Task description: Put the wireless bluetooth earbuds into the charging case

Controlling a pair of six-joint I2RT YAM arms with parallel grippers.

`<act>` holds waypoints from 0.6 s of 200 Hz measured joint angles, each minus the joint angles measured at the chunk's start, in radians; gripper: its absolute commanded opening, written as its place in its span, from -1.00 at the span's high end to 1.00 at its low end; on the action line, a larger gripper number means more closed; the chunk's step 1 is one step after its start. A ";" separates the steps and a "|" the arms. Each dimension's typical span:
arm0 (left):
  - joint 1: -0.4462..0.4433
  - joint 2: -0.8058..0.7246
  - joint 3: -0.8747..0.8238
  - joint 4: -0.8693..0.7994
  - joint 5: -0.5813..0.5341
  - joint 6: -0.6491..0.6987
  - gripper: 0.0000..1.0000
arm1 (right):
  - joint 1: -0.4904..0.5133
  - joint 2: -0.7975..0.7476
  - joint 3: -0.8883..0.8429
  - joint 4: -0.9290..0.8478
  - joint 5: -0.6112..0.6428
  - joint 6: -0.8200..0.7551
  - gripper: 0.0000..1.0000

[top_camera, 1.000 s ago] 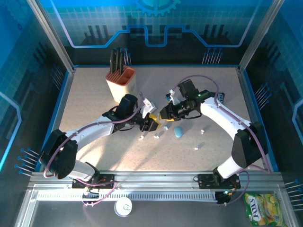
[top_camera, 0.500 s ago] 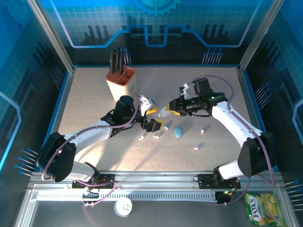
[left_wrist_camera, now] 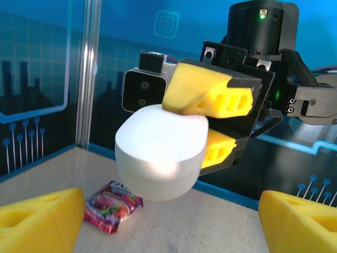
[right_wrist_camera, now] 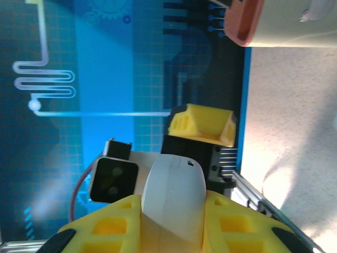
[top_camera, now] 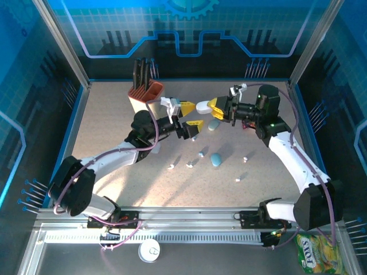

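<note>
My right gripper (top_camera: 205, 106) is shut on a white pebble-shaped charging case (top_camera: 201, 106), held in the air above the far middle of the table. The right wrist view shows the case (right_wrist_camera: 174, 195) wedged between my yellow fingers (right_wrist_camera: 100, 232). My left gripper (top_camera: 192, 114) faces it from the left, open and holding nothing. In the left wrist view the case (left_wrist_camera: 160, 150) hangs ahead of my gripper (left_wrist_camera: 168, 226), whose fingers (left_wrist_camera: 37, 219) stand wide apart. Several tiny white earbuds (top_camera: 189, 165) lie on the table in front of both grippers.
A blue oval case (top_camera: 216, 160) lies among the earbuds, and a paler one (top_camera: 213, 125) sits below the right gripper. A cream and orange holder (top_camera: 146, 97) with dark tools stands at the back left. A red candy packet (left_wrist_camera: 112, 204) lies below the right arm.
Both grippers have risen and moved toward the back of the table. The left gripper has opened wide. The right gripper stays shut on the white case.
</note>
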 measured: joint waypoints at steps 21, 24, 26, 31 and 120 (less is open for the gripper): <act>0.000 0.036 0.023 0.048 0.020 -0.018 -0.63 | 0.000 -0.016 -0.003 0.050 -0.011 0.064 0.82; 0.000 0.040 0.025 0.054 0.023 -0.020 -0.62 | 0.000 -0.018 -0.005 0.057 -0.012 0.071 0.82; 0.000 0.044 0.027 0.059 0.026 -0.026 -0.61 | 0.000 -0.020 -0.007 0.066 -0.013 0.079 0.82; 0.000 0.051 0.032 0.069 0.030 -0.032 -0.60 | 0.000 -0.024 -0.014 0.085 -0.014 0.095 0.82; -0.002 0.106 0.090 0.168 0.081 -0.111 -0.33 | 0.001 -0.038 -0.034 0.137 -0.023 0.134 0.81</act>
